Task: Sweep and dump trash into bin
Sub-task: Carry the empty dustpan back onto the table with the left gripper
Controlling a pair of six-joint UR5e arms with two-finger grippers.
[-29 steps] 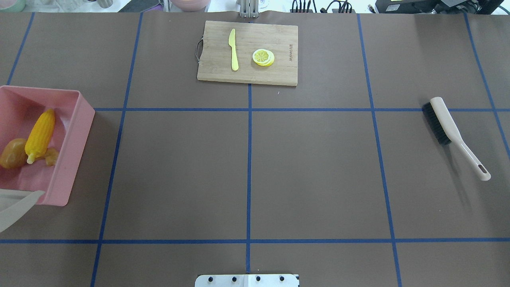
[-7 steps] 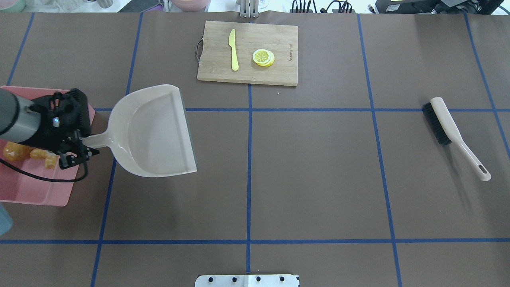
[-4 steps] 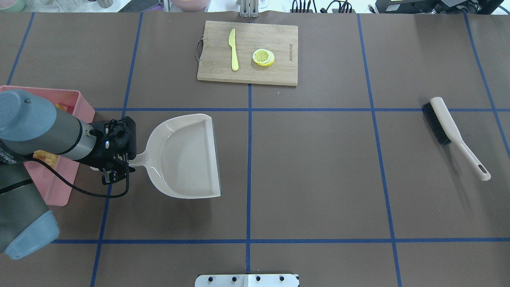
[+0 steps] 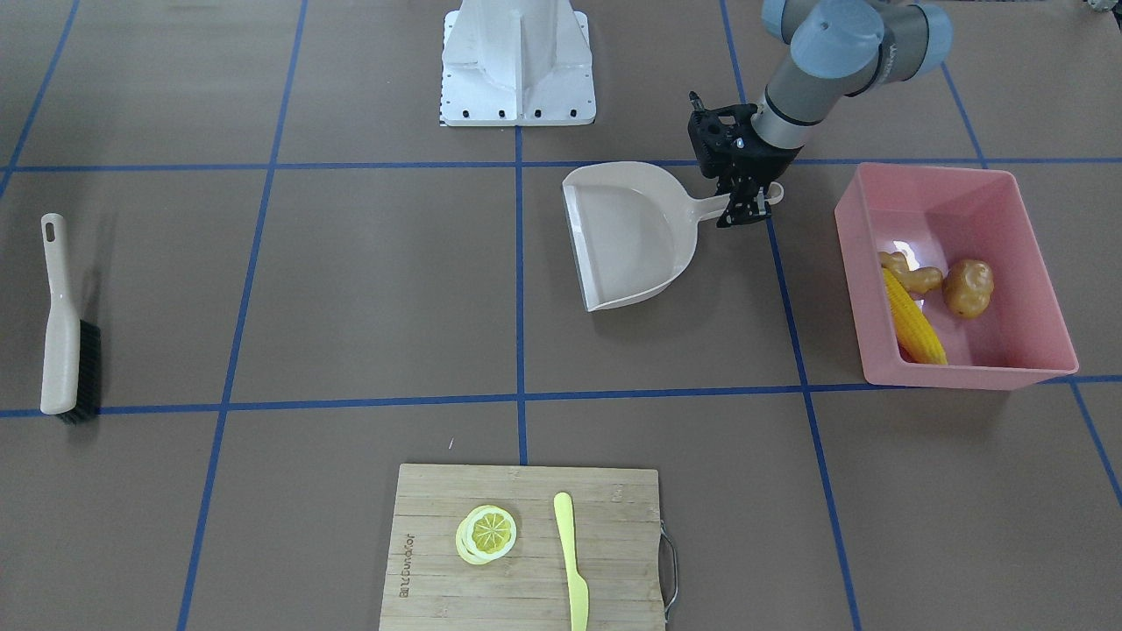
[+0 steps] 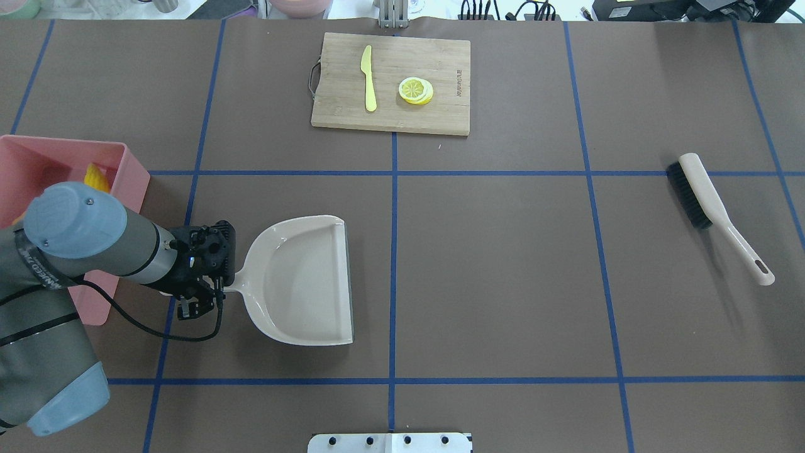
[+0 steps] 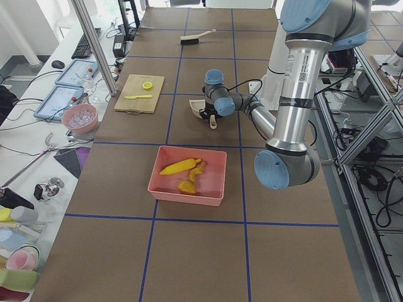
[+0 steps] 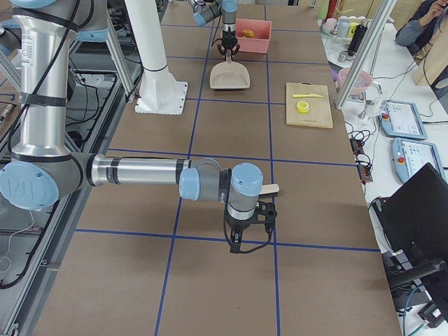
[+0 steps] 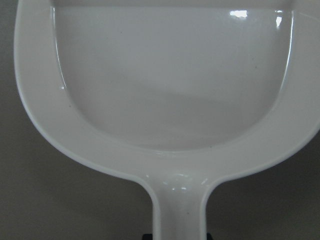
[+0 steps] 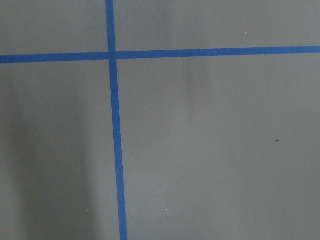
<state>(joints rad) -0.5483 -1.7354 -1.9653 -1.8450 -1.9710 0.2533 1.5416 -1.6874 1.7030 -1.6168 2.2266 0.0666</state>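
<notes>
Overhead exterior, left end effector (image 5: 212,293): clamped on the handle of the beige dustpan (image 5: 302,283), whose pan is empty and opens toward the table centre.
Dustpan height: low and level; whether it rests on the table (image 5: 503,283) I cannot tell.
Right end effector (image 7: 246,236): seen only from the side camera, hanging over the table near the brush (image 5: 704,192); whether it is open or closed I cannot tell.
Trash: corn cob (image 4: 912,320), potato (image 4: 969,287) and ginger root (image 4: 912,276) all lie inside the bin (image 4: 964,377), beside the left arm.
Task state: dumping looks done; parking the dustpan seems the step in hand.
Risk: letting go before the pan is down would drop it. The arm passes beside the bin's corner, so a careless pull-back could knock it.
</notes>
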